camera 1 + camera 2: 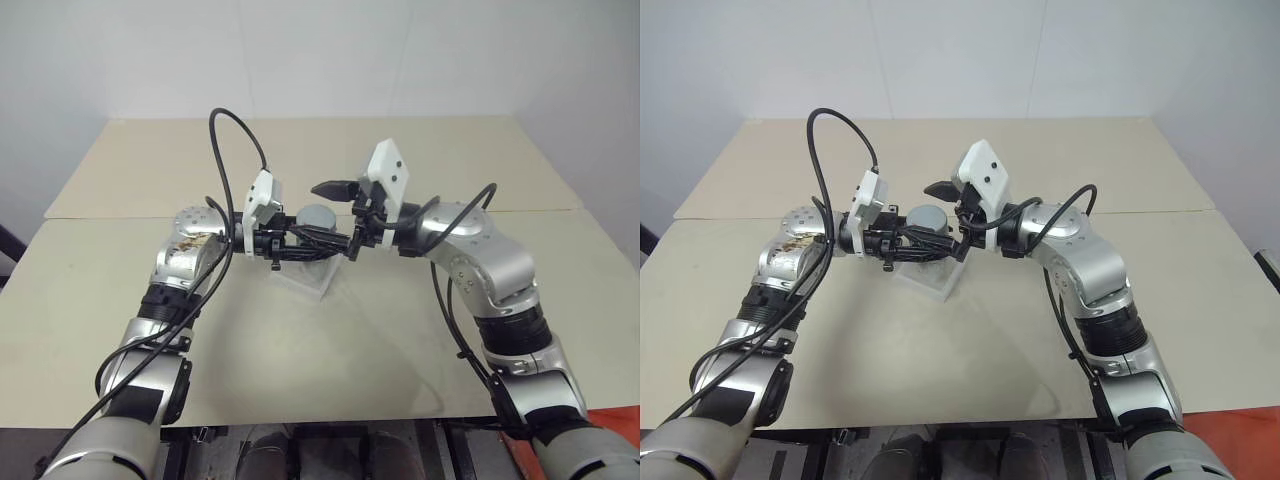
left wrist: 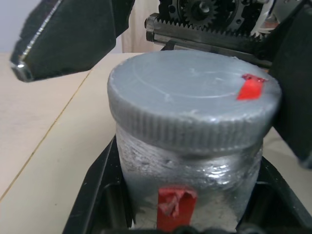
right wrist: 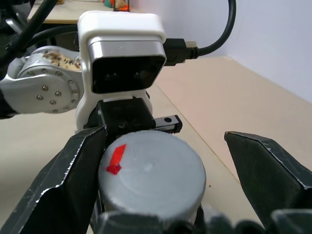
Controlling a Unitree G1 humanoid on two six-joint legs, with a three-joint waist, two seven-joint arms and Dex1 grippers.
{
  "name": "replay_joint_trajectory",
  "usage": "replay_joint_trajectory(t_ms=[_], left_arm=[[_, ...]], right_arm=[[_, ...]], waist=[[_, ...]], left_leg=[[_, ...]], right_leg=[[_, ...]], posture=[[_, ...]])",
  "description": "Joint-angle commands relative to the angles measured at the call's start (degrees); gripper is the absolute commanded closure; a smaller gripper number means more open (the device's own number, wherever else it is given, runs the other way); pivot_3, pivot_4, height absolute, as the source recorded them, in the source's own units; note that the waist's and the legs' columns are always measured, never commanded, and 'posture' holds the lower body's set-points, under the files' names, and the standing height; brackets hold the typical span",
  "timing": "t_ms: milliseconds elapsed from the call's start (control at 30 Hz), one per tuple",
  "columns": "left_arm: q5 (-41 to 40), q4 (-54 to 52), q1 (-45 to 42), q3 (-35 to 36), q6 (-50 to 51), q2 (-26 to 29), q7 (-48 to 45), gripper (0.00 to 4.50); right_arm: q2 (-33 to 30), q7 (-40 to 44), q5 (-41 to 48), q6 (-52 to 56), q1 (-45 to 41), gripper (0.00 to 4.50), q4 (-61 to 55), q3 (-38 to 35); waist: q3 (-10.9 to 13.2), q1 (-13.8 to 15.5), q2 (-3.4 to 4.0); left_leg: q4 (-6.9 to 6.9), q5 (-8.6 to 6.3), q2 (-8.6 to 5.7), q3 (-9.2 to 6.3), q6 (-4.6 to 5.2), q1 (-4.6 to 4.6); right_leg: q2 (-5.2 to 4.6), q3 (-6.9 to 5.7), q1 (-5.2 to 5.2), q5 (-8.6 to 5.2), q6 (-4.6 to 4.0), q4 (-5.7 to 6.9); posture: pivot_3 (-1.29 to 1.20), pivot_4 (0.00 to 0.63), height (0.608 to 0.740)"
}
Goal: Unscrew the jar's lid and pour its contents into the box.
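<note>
The jar (image 2: 187,183), rigid and likely light (its clear wall looking slick), is sitting clamped in the left tool (image 1: 290,243) above the box (image 1: 305,278) on the desk (image 1: 330,340), while the right tool (image 3: 161,170) is standing wide around the ribbed grey lid (image 2: 192,100), the best purchase.

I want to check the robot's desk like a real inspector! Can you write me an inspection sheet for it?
Surface: beige table, a seam across it.
Job's things: jar upright, red mark on its side; grey lid on, red mark on top; box on the table under the jar.
Clutter: nothing seen.
Grippers: left gripper shut on the jar; right gripper open, fingers either side of the lid.
Cables: black cable looping over each arm.
Surroundings: plain white wall.
</note>
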Motion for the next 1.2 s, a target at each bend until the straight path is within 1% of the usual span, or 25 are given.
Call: replay_joint_trajectory(t_ms=[33,300,500,633,733,867,1200], left_arm=[[-2.63,-2.94,-0.75,2.35,-0.04,1.68,-3.42,2.5],[-3.62,-3.86,-0.19,3.0,0.71,2.9,-5.03,2.5],[-3.53,-4.58,0.44,3.64,1.18,4.09,-5.7,2.5],[-3.37,-4.33,0.56,3.9,1.18,4.67,-5.64,2.5],[-3.23,-3.77,0.2,3.89,1.05,4.55,-5.48,2.5],[-2.75,-2.26,-0.95,3.52,0.56,3.63,-4.97,2.5],[-1.74,-0.05,-2.71,2.96,-0.68,1.32,-4.99,2.5]], right_arm=[[-2.86,-0.03,-0.62,-1.44,-0.36,0.07,1.41,-4.72],[-5.21,3.82,1.9,-4.1,-0.29,0.07,6.26,-7.6],[-7.68,9.87,4.45,-6.58,-0.45,0.07,11.36,-10.78],[-8.28,14.52,7.27,-6.1,-0.31,0.07,10.99,-12.42],[-7.58,16.5,8.77,-5.45,-0.19,0.07,9.44,-12.47],[-5.3,16.41,9.97,-3.95,-0.81,0.07,6.58,-10.77],[1.13,12.48,5.32,-5.27,-4.52,0.07,7.65,-4.7]], waist=[[0.0,0.01,0.0],[0.0,0.02,0.0],[0.0,0.31,0.0],[0.0,-0.2,0.0],[0.0,-0.21,0.0],[0.0,-0.07,0.0],[0.0,-0.01,0.0]], left_leg=[[0.0,0.0,0.0,0.0,0.0,0.0],[0.0,0.0,0.0,0.0,0.0,0.0],[0.0,0.0,0.01,-0.01,0.0,-0.02],[-0.03,0.0,0.02,0.03,0.0,0.0],[-0.03,0.0,0.03,0.03,0.0,0.02],[-0.02,0.0,0.03,0.02,0.0,0.02],[-0.01,0.0,0.0,0.01,0.0,0.0]], right_leg=[[0.0,0.0,0.0,0.0,0.0,0.0],[0.0,0.0,0.0,0.0,0.0,0.0],[-0.01,0.0,0.03,0.0,0.0,-0.03],[0.0,0.01,0.0,0.0,0.0,-0.03],[0.0,0.02,0.0,0.0,0.0,-0.02],[0.0,0.02,0.01,0.0,0.0,-0.01],[0.0,0.01,-0.01,0.0,0.0,0.0]], posture=[[0.0,0.15,0.74],[0.0,0.15,0.74],[0.0,0.15,0.74],[0.0,0.15,0.74],[0.0,0.15,0.74],[0.0,0.15,0.74],[0.0,0.15,0.74]])
